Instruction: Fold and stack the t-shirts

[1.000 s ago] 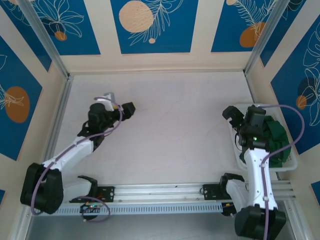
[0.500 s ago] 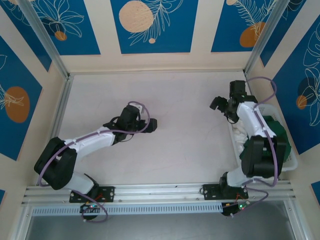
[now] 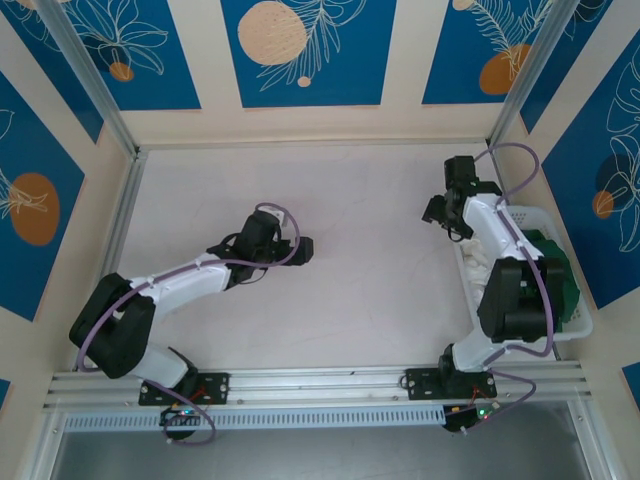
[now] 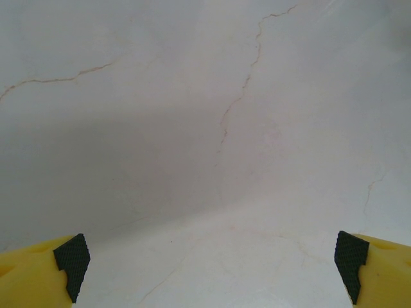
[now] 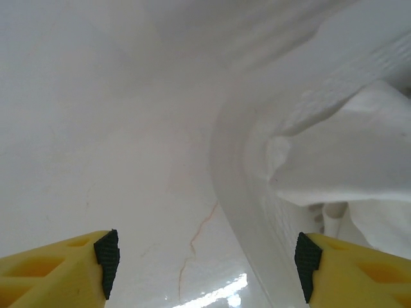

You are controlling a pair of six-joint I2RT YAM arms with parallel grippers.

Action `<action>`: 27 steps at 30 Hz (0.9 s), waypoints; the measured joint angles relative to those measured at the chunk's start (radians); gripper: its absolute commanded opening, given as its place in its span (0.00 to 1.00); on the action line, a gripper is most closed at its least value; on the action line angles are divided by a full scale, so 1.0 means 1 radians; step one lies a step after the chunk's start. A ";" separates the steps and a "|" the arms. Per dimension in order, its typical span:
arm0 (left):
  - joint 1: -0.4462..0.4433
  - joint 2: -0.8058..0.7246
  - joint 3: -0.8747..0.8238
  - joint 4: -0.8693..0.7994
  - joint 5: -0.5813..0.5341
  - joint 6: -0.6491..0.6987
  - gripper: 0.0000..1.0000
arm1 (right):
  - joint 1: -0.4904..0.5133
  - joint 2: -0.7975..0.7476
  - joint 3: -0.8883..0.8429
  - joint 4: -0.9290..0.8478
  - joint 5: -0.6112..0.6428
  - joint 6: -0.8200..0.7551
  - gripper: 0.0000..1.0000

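A dark green t-shirt (image 3: 556, 272) and a white t-shirt (image 3: 478, 266) lie bunched in the white lattice basket (image 3: 583, 322) at the table's right edge. My right gripper (image 3: 438, 212) hangs by the basket's far left corner. In the right wrist view it (image 5: 207, 264) is open, its jaws straddling the basket's rim (image 5: 253, 192), with white cloth (image 5: 350, 160) just inside the rim and nothing held. My left gripper (image 3: 302, 250) is open over bare table left of centre, and in the left wrist view it (image 4: 210, 266) has nothing between its wide jaws.
The pale marbled tabletop (image 3: 370, 220) stretches between the two arms. Patterned walls (image 3: 300, 60) and metal frame posts (image 3: 520, 90) close off the back and sides. My right arm's forearm (image 3: 512, 290) lies over the basket.
The right gripper came down by the basket's far left corner. The left gripper moved right and nearer, then held still.
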 measured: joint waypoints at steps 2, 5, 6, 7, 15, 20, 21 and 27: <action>0.000 0.000 0.000 0.000 0.000 0.000 1.00 | -0.010 -0.017 -0.004 0.001 0.002 -0.007 0.70; 0.000 0.000 0.000 0.000 0.000 0.000 1.00 | -0.023 0.006 -0.002 0.004 -0.003 -0.023 0.61; 0.000 0.000 0.000 0.000 0.000 0.000 1.00 | -0.025 0.023 -0.002 0.004 -0.005 -0.027 0.56; 0.000 0.000 0.000 0.000 -0.002 0.000 1.00 | -0.024 0.045 -0.002 0.005 -0.009 -0.033 0.54; 0.000 -0.074 -0.031 -0.018 -0.096 -0.010 0.99 | 0.022 0.126 0.024 0.012 -0.012 -0.128 0.23; 0.000 -0.162 -0.073 -0.043 -0.216 -0.052 0.99 | 0.176 0.143 0.042 0.044 -0.017 -0.212 0.16; 0.000 -0.181 -0.082 -0.053 -0.247 -0.065 0.99 | 0.220 0.150 0.055 0.044 -0.022 -0.232 0.15; 0.008 -0.282 -0.117 -0.128 -0.408 -0.160 1.00 | 0.471 0.296 0.260 0.041 -0.085 -0.381 0.08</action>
